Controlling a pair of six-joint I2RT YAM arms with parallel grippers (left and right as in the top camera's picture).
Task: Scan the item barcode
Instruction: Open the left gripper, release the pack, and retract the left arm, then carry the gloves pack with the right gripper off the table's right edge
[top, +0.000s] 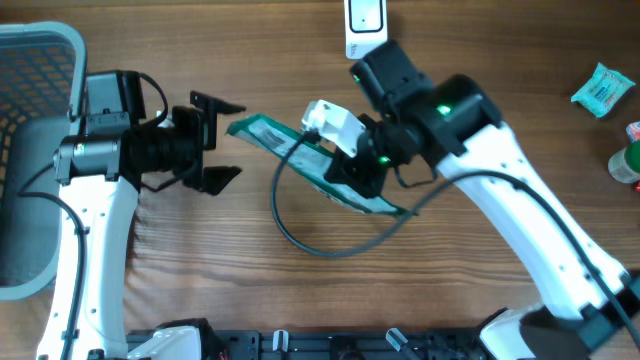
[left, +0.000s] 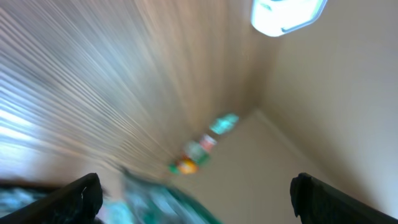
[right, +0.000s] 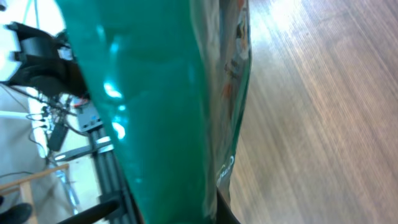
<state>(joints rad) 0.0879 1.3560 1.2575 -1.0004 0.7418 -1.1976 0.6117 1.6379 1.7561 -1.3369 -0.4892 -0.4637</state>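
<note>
Packet position: green foil packet (top: 262, 133) hangs tilted above mid-table, its middle pinched in the right gripper (top: 355, 172), whose jaws are clamped tight on it. Left gripper (top: 214, 142) stands spread wide just left of the packet's free end, holding nothing. The packet's green face fills the right wrist view, with no barcode legible there. Left wrist view is too blurred to use. White device (top: 365, 22) at the far table edge, probably the scanner, lies just beyond the right wrist.

Judgement: the step in hand is presenting the barcode. To do it well:
- Rotate the packet until the printed code squares up to the scanner window.
- Keep the foil flat and free of glare.
- Keep the fingers off the code.
- Hold steady.

Risks: the limp foil may fold, and the black cable (top: 330, 252) may snag.
</note>
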